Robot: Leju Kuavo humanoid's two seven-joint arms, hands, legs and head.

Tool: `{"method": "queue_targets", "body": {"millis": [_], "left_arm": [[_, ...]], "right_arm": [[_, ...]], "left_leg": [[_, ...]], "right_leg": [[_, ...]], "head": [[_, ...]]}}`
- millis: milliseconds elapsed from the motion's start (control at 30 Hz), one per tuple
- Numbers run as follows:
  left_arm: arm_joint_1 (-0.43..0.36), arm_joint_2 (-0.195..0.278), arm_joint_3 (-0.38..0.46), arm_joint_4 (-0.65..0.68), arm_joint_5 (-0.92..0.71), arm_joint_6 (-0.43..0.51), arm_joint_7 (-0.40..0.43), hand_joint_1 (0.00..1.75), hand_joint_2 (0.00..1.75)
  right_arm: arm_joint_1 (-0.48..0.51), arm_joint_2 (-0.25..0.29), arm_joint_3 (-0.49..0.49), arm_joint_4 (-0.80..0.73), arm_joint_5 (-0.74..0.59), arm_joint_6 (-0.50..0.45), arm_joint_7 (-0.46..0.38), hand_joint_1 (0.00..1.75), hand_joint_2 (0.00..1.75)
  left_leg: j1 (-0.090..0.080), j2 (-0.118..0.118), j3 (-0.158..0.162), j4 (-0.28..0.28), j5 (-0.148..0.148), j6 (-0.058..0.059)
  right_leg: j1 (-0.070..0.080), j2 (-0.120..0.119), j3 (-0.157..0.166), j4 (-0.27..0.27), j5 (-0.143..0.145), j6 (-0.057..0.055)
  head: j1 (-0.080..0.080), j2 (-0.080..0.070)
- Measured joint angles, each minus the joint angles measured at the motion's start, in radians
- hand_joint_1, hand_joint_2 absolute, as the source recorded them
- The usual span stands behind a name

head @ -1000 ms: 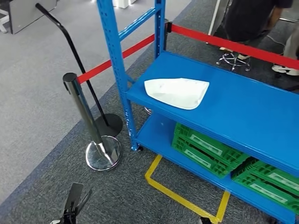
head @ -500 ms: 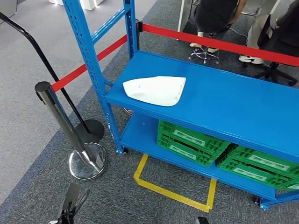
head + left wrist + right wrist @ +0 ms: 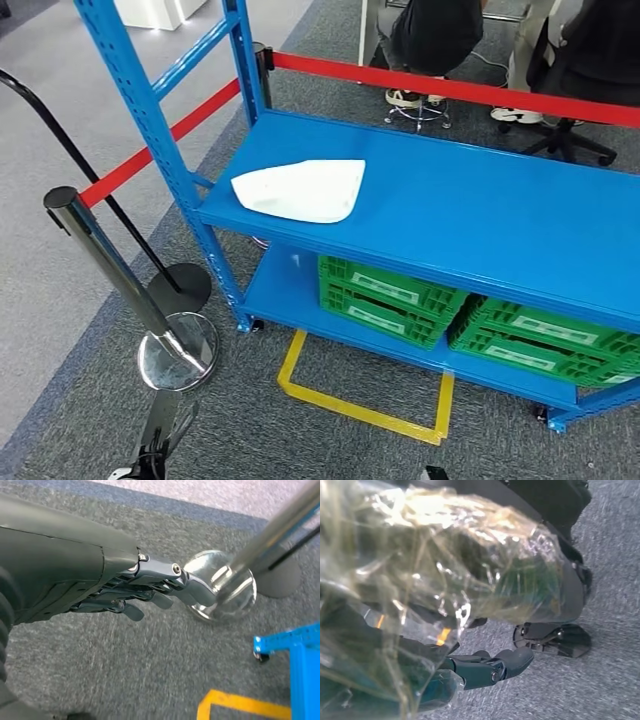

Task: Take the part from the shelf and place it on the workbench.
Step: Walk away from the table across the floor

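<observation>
White, flat, smooth-edged part (image 3: pixel 300 189) near left end of blue metal shelf (image 3: pixel 483 225), bare board beside. Left robot hand (image 3: pixel 151 587) holding nothing, fingers loosely extended over grey carpet (image 3: pixel 151 665). Right robot hand (image 3: pixel 497 667) plastic-wrapped, grip impossible to tell.

The part (image 3: pixel 300 190) is lying on the upper shelf (image 3: pixel 483 220) of the rack, toward its left end, just right of the rack's front left upright (image 3: pixel 151 130). Two stacks of crates (image 3: pixel 385 300) are sitting side by side on the lower shelf (image 3: pixel 279 285), below and to the right of the part, with the floor marking (image 3: pixel 362 412) lying in front of them. A barrier post (image 3: pixel 113 265) is standing left of the rack, its belt (image 3: pixel 453 88) is running behind the rack, seated people (image 3: pixel 430 30) are sitting beyond the belt, and the left hand (image 3: pixel 162 435) is hanging low in front of the post's base.
</observation>
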Motion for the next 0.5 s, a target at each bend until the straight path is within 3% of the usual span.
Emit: {"method": "queue_targets", "body": {"millis": [100, 133, 167, 200, 267, 300, 367, 433, 500], "left_arm": [[0.000, 0.001, -0.001, 0.002, -0.001, -0.001, 0.000, 0.00, 0.00], [0.001, 0.001, -0.001, 0.002, -0.001, -0.001, 0.000, 0.00, 0.00], [0.001, 0.001, -0.001, 0.003, -0.001, -0.001, 0.000, 0.00, 0.00], [0.001, 0.001, -0.001, 0.004, -0.001, -0.001, 0.000, 0.00, 0.00], [0.001, 0.002, -0.001, 0.005, -0.001, -0.001, 0.000, 0.00, 0.00], [0.001, 0.003, -0.001, 0.005, -0.001, -0.001, 0.000, 0.00, 0.00], [-0.001, 0.004, -0.002, 0.006, -0.001, -0.001, 0.000, 0.00, 0.00], [-0.001, 0.003, -0.002, 0.007, -0.001, -0.001, 0.000, 0.00, 0.00], [-0.002, 0.002, -0.002, 0.008, -0.001, -0.001, 0.000, 0.00, 0.00]], "right_arm": [[-0.003, 0.003, 0.001, 0.002, -0.001, 0.001, 0.001, 0.00, 0.00], [-0.003, 0.004, 0.002, 0.003, -0.001, 0.001, 0.002, 0.00, 0.00], [-0.002, 0.004, 0.002, 0.004, -0.001, 0.001, 0.002, 0.00, 0.00], [-0.002, 0.004, 0.002, 0.004, -0.001, 0.001, 0.002, 0.00, 0.00], [-0.003, 0.005, 0.002, 0.005, -0.001, 0.002, 0.002, 0.00, 0.00], [-0.004, 0.006, 0.002, 0.005, -0.001, 0.003, 0.002, 0.00, 0.00], [-0.005, 0.007, 0.002, 0.005, -0.001, 0.004, 0.002, 0.00, 0.00], [-0.004, 0.007, 0.002, 0.005, -0.001, 0.004, 0.003, 0.00, 0.00], [-0.003, 0.007, 0.003, 0.006, -0.002, 0.004, 0.005, 0.00, 0.00]], "left_leg": [[0.001, -0.004, -0.085, 0.187, -0.095, -0.007], [0.001, -0.005, -0.108, 0.236, -0.108, -0.008], [0.000, -0.005, -0.116, 0.249, -0.100, -0.006], [0.000, -0.005, -0.104, 0.223, -0.073, -0.003], [-0.002, -0.009, -0.043, 0.093, 0.001, 0.008], [-0.003, -0.012, -0.014, 0.030, 0.024, 0.013], [-0.007, -0.017, 0.009, -0.029, 0.034, 0.019], [-0.007, -0.016, 0.007, -0.038, 0.036, 0.026], [-0.003, -0.014, 0.010, -0.047, 0.042, 0.036]], "right_leg": [[0.001, 0.003, 0.001, -0.002, 0.000, -0.011], [0.003, 0.004, 0.001, -0.001, 0.000, -0.012], [0.005, 0.006, 0.002, -0.001, 0.000, -0.012], [0.007, 0.009, 0.003, -0.001, 0.000, -0.012], [0.009, 0.015, 0.006, 0.000, -0.001, -0.011], [0.012, 0.017, 0.005, 0.002, -0.002, -0.009], [0.013, 0.019, -0.001, 0.004, -0.001, -0.002], [0.012, 0.020, -0.006, 0.004, 0.000, 0.009], [0.010, 0.016, -0.021, 0.032, -0.024, 0.020]], "head": [[-0.005, 0.000], [-0.005, 0.000], [-0.005, 0.000], [-0.004, 0.000], [-0.004, 0.000], [-0.004, 0.000], [-0.003, 0.000], [-0.004, 0.000], [0.000, 0.000]]}}
